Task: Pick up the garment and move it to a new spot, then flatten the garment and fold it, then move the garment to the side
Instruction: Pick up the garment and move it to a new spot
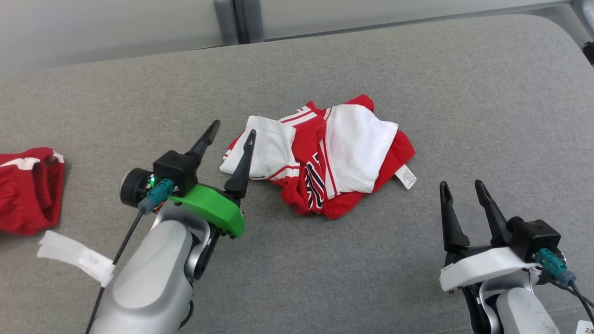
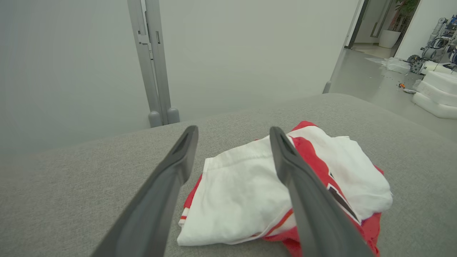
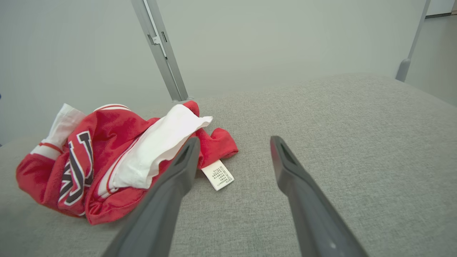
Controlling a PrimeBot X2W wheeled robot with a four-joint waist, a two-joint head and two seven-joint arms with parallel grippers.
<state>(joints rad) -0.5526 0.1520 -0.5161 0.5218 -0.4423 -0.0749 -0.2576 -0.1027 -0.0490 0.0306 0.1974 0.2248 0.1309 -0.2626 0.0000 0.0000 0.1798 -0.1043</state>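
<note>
The garment [image 1: 325, 157] is a red and white piece with dark lettering, lying crumpled in a heap at the middle of the grey padded surface [image 1: 417, 83]. Its white care label [image 1: 407, 176] sticks out at its right edge. My left gripper [image 1: 232, 131] hovers just left of the heap, open, nothing between its fingers; in the left wrist view the garment [image 2: 250, 185] lies right beyond the open left gripper [image 2: 234, 130]. My right gripper [image 1: 461, 185] stands open near the lower right, apart from the cloth. In the right wrist view the garment [image 3: 107, 157] lies left of the right gripper [image 3: 234, 141].
A second red garment [image 1: 28, 188] lies at the surface's left edge, with a white strip [image 1: 74, 257] just below it. A pale wall with a grey post [image 1: 236, 21] runs behind the surface. Bare grey surface spreads to the right and front.
</note>
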